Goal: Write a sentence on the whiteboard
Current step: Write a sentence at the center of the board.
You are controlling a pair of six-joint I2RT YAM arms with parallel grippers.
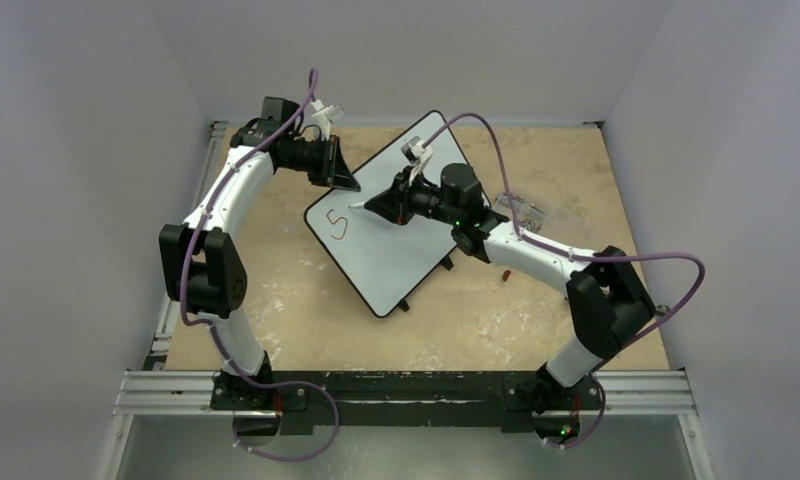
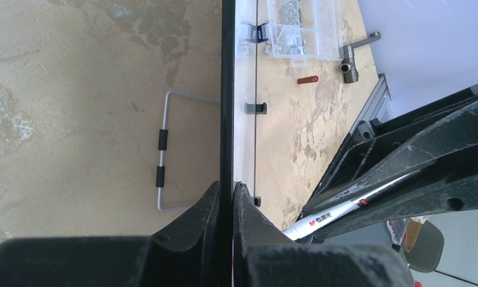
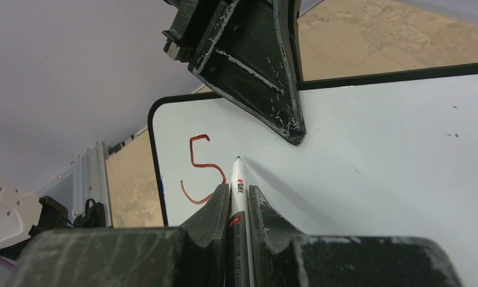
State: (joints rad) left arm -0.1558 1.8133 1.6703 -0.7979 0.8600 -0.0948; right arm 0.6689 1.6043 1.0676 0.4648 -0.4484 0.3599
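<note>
The whiteboard (image 1: 406, 262) lies slanted on the table and shows edge-on in the left wrist view (image 2: 227, 89). Of the sentence, a single reddish-brown "S" (image 1: 338, 225) stands near the board's left corner (image 3: 201, 170). My left gripper (image 1: 348, 183) is shut on the board's black rim (image 2: 227, 190). My right gripper (image 1: 372, 207) is shut on a slim red-and-white marker (image 3: 237, 179). The marker's tip hovers over the white surface (image 3: 374, 155) just right of the "S". From the right wrist view, the left gripper (image 3: 287, 127) clamps the far edge a short way beyond the tip.
A clear plastic box of metal bits (image 2: 296, 30) sits right of the board, near a reddish marker cap (image 2: 308, 79) and a grey metal fitting (image 2: 349, 66). A wire stand (image 2: 162, 156) lies under the board. Grey walls enclose the table on three sides.
</note>
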